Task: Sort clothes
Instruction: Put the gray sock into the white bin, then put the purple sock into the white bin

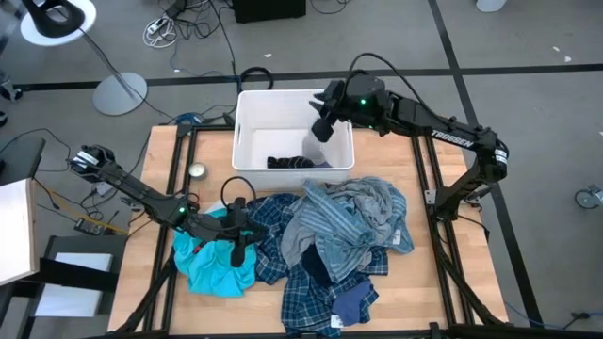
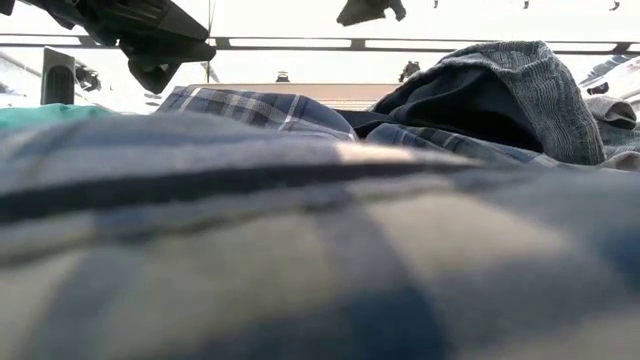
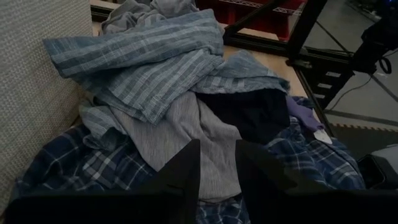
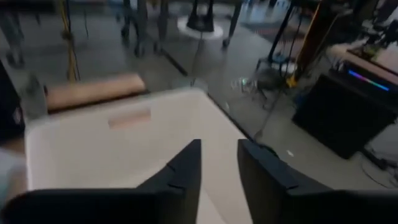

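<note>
The clothes, a soft heap of blue-and-white plaid, grey-blue striped and turquoise fabric (image 1: 330, 240), cover your table's near half; dark socks (image 1: 287, 162) already lie in the white rectangular plastic bin (image 1: 247, 122). Your right gripper (image 1: 322, 127) hangs over that bin, fingers parted, empty. Your left gripper (image 1: 237, 247) points into the heap, slightly open, holding nothing.

Plaid shirt (image 2: 300, 250) — blurred (edge-cropped), near lens

Soft woven cloth: plaid shirts (image 1: 311, 292), grey-blue striped garment (image 1: 353, 221), matt turquoise shirt (image 1: 212, 268). Smooth white plastic bin (image 1: 247, 132). Pale matt wood table (image 1: 443, 273). Dark metal frame (image 1: 429, 169).
</note>
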Motion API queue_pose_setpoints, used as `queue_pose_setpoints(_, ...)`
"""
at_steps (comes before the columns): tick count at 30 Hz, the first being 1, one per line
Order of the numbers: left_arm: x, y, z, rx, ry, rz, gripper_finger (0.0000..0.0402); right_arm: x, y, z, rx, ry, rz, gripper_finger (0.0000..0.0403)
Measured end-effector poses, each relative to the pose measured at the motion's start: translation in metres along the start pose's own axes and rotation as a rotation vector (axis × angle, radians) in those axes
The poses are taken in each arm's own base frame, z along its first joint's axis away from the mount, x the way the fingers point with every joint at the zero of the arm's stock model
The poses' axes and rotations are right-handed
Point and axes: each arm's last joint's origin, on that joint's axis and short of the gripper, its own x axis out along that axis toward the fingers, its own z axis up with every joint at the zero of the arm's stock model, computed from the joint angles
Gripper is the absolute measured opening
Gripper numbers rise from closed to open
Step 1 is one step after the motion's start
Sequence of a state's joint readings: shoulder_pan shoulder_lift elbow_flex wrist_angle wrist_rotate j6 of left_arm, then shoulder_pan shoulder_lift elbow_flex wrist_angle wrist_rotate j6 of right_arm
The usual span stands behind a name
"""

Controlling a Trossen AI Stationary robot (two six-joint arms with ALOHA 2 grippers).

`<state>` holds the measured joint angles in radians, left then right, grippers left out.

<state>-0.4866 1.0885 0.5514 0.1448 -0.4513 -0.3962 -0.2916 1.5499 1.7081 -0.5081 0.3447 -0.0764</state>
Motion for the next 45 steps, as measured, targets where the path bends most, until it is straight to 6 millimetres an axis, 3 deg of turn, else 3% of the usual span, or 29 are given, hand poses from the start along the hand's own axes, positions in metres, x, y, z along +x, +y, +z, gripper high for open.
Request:
queue_pose_setpoints(5, 0.0, 0.0, 0.0, -0.004, 0.001, 0.001, 0.0107, -0.03, 0.002, -0.007, -0.031, 0.127, 0.05, 0.0148)
queue_pose_setpoints(11, 0.0, 0.0, 0.0, -0.008, 0.0, 0.0, 0.0107, -0.082, 0.022, -0.031, 0.012, 0.428, 0.371, 0.0162)
queue_pose_setpoints(15, 0.0, 0.0, 0.0, -0.008, 0.0, 0.0, 0.0107, -0.114, 0.049, -0.055, 0.038, 0.604, 0.48, 0.0158)
queue_pose_setpoints(22, 0.0, 0.0, 0.0, -0.034, -0.001, 0.0, 0.0107, -0.149, 0.112, -0.117, -0.003, 0.727, 0.499, 0.0152)
queue_pose_setpoints(32, 0.0, 0.0, 0.001, -0.037, -0.005, -0.002, 0.0107, -0.164, 0.19, -0.211, -0.118, 0.793, 0.57, 0.0142)
queue_pose_setpoints(40, 0.0, 0.0, 0.001, -0.039, -0.008, -0.003, 0.0107, -0.167, 0.244, -0.264, -0.315, 0.867, 0.661, 0.0125)
queue_pose_setpoints(45, 0.0, 0.0, 0.001, -0.041, -0.011, -0.004, 0.0107, -0.16, 0.267, -0.291, -0.375, 0.885, 0.676, 0.0117)
